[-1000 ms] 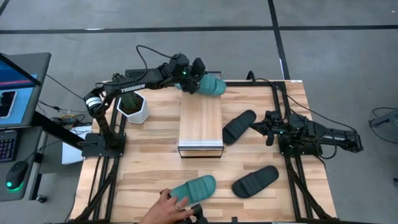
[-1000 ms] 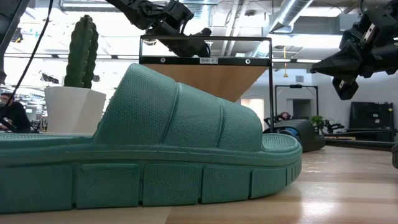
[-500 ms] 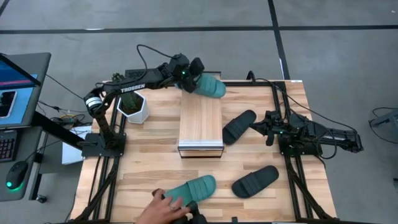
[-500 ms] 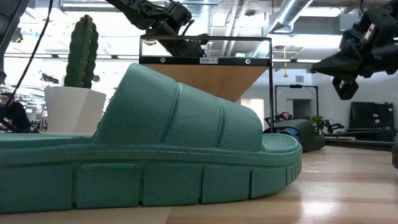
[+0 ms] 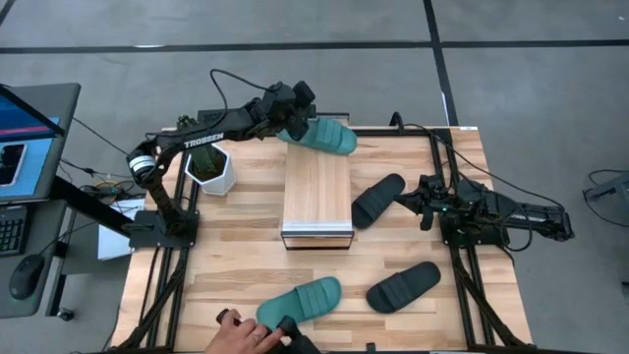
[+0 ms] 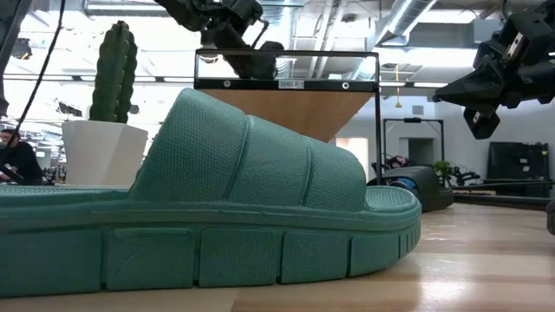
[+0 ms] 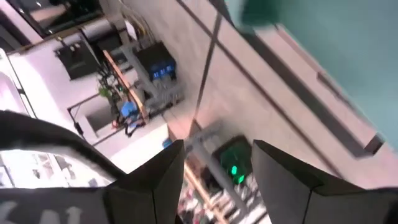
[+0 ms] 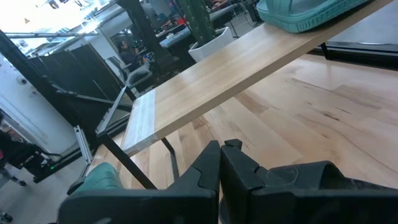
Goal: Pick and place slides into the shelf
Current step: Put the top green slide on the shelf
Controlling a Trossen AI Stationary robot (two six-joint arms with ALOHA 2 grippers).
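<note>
- The left end effector [image 5: 298,106] hangs over the far end of the shelf [image 5: 317,192], fingers spread apart with nothing between them, just beside a teal slide [image 5: 325,136].
- That teal slide lies across the shelf's far end, its heel overhanging the edge; it is soft moulded rubber with a wide ribbed strap.
- The shelf is a long narrow rack with a pale wood plank top, a silvery front edge and a thin dark frame.
- The right end effector [image 5: 425,204] waits at the worktop's [image 5: 246,246] right side with its fingers pressed together, empty, near a black slide [image 5: 378,200].
- A second black slide [image 5: 403,284] and a second teal slide [image 5: 300,300] lie at the near edge, on the slatted wooden worktop.
- A person's hand [image 5: 241,337] reaches in beside the near teal slide.
- A white pot holding a cactus [image 5: 209,164] stands left of the shelf.
</note>
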